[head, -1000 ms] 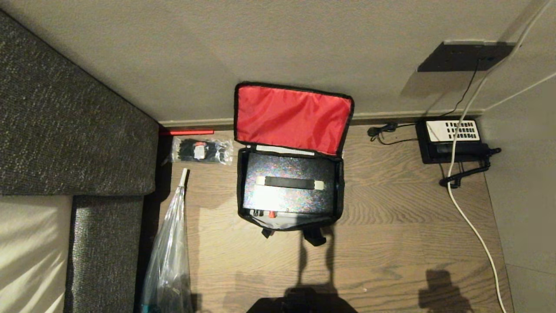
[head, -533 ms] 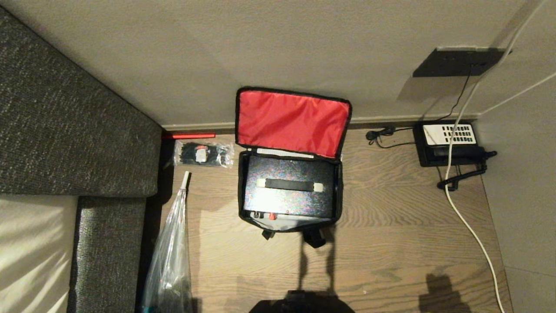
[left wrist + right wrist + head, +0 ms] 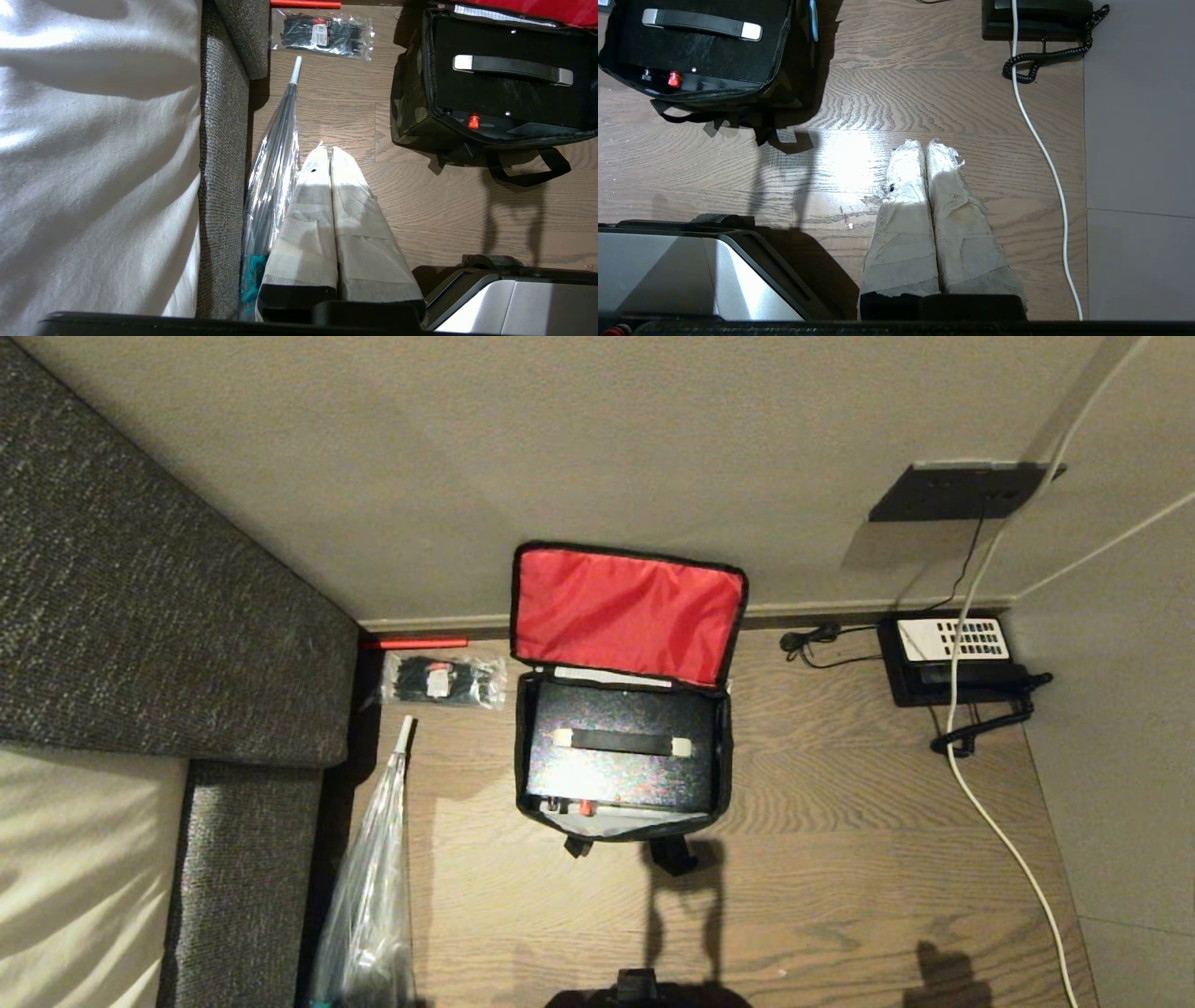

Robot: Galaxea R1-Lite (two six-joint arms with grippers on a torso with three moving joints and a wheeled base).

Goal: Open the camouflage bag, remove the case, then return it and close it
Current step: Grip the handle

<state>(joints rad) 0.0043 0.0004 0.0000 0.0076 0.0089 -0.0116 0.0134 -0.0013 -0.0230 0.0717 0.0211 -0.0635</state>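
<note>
The boxy camouflage fabric bag [image 3: 624, 747] lies on the wooden floor [image 3: 840, 859], its red-lined lid [image 3: 627, 612] flung open against the wall. Inside sits the flat black rectangular case [image 3: 620, 758]. No claw shows here.

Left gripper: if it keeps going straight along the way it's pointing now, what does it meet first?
Most likely bare wood floor. The left gripper, fingers shut, points down at open floor between the clear plastic bag and the camouflage bag, touching neither. Nothing else shows in that line, though depth is hard to judge.
</note>
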